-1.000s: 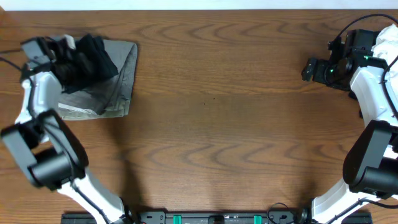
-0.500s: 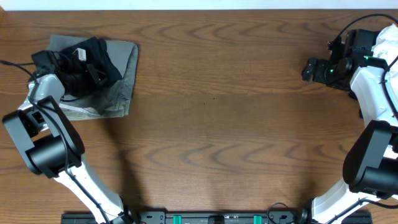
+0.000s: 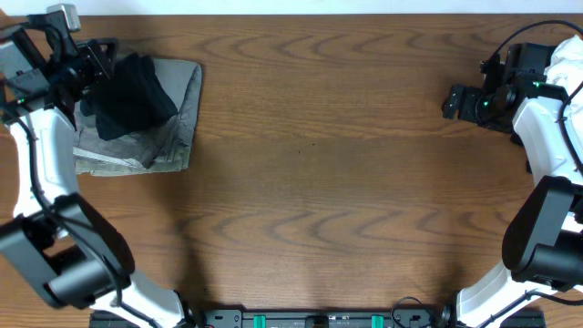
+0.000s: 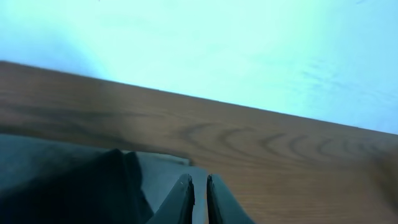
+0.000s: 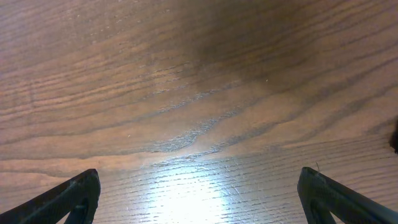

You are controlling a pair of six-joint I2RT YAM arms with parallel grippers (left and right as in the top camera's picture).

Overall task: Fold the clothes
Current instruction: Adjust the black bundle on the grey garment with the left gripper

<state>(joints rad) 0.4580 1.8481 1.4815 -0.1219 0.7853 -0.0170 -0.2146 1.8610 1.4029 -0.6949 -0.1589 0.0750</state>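
Right claw (image 5: 199,202) gapes wide over glossy wood-grain table (image 5: 199,93).

Brown wood worktop, a pale backdrop and a dark rail

The wood-grained worktop (image 3: 310,164) spreads across the whole stretch between the left claw (image 3: 89,62) and the right claw (image 3: 453,102). Its grain runs in long wavy loops. Directly under the right claw a bright glare patch (image 5: 186,199) sits on the grain. Ahead of the left claw, past the worktop's far edge, a pale blue-white surface (image 4: 217,50) fills the view. Well away from both claws, a black rail (image 3: 310,320) with small green marks (image 3: 260,322) runs along the near edge.
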